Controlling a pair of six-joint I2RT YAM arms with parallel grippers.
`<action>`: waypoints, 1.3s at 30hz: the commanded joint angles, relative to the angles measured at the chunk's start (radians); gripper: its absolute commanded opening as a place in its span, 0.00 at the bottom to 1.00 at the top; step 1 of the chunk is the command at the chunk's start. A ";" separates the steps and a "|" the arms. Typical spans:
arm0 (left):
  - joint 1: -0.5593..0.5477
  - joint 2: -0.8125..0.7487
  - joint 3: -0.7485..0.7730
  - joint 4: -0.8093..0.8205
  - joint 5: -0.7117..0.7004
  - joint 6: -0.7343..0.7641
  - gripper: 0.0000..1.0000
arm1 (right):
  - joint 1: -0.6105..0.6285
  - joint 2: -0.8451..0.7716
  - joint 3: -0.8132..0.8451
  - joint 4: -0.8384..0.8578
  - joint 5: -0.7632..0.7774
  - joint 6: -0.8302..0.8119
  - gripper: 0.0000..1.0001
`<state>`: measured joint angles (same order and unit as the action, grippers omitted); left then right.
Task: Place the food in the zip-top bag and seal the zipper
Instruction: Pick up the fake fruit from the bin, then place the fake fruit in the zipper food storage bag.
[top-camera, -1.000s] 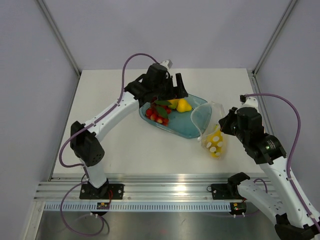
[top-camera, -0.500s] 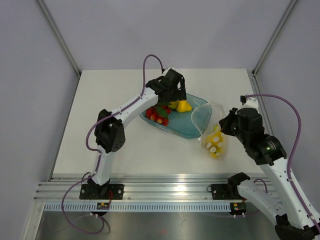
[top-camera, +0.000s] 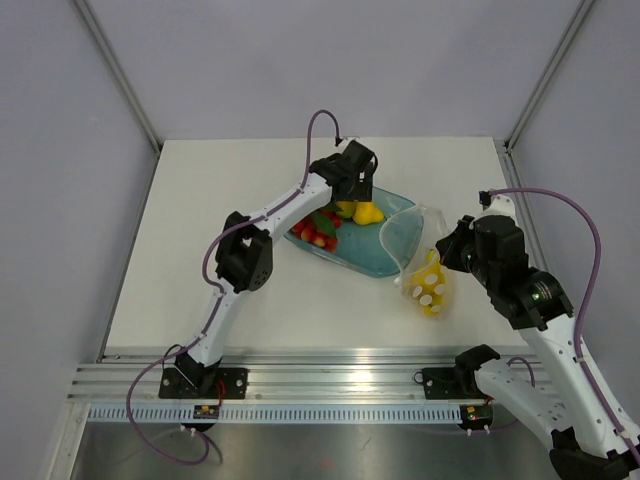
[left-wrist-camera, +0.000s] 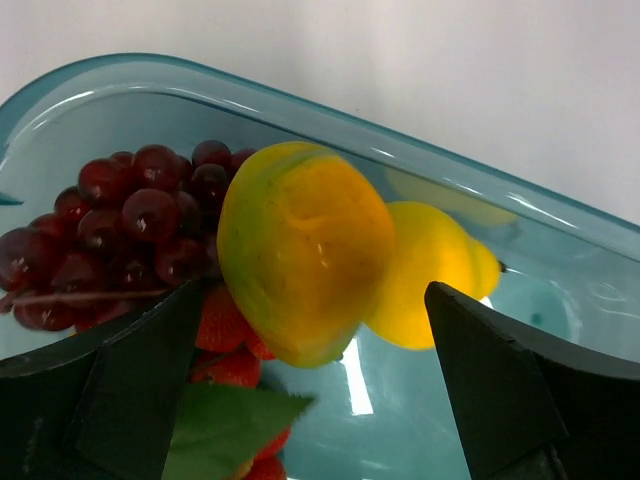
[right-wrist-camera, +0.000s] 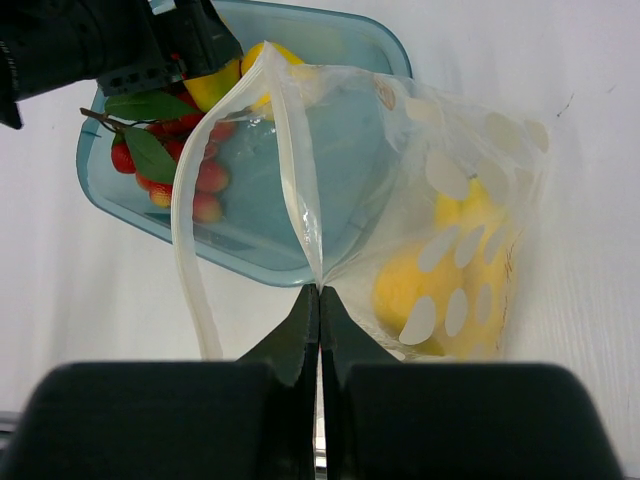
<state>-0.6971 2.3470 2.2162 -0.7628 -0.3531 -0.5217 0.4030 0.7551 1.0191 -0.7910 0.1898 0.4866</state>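
Observation:
My left gripper (top-camera: 352, 197) is open and low over the food in the teal tray (top-camera: 372, 262). In the left wrist view its fingers (left-wrist-camera: 130, 380) stand wide apart on either side of a yellow-green fruit (left-wrist-camera: 300, 250). A yellow pear (left-wrist-camera: 430, 270) lies behind the fruit, with dark red grapes (left-wrist-camera: 130, 220), strawberries (left-wrist-camera: 225, 345) and a green leaf (left-wrist-camera: 220, 430) to the left. My right gripper (right-wrist-camera: 320, 292) is shut on the mouth edge of the dotted zip-top bag (right-wrist-camera: 450, 200), holding it open beside the tray. Yellow fruit (right-wrist-camera: 420, 290) lies inside the bag (top-camera: 425, 280). The pale zipper strip (right-wrist-camera: 185, 250) hangs loose.
The tray rim (right-wrist-camera: 390, 40) lies right behind the bag's mouth. White tabletop (top-camera: 200, 250) surrounds the tray. Grey walls stand at the back and both sides.
My left arm has stretched further out and its gripper has come down over the yellow fruits in the tray. The right gripper and the bag have not moved.

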 joint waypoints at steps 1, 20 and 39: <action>0.011 0.046 0.077 0.030 -0.023 0.052 0.94 | -0.007 -0.014 0.015 0.012 -0.003 0.009 0.00; -0.025 -0.307 -0.165 0.082 0.015 0.107 0.36 | -0.007 0.027 0.004 0.053 -0.027 0.006 0.00; -0.228 -0.635 -0.368 0.267 0.389 0.031 0.27 | -0.007 0.036 0.003 0.084 -0.056 0.023 0.00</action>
<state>-0.9230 1.7016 1.8774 -0.5938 -0.0906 -0.4450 0.4026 0.7979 1.0149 -0.7502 0.1524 0.4999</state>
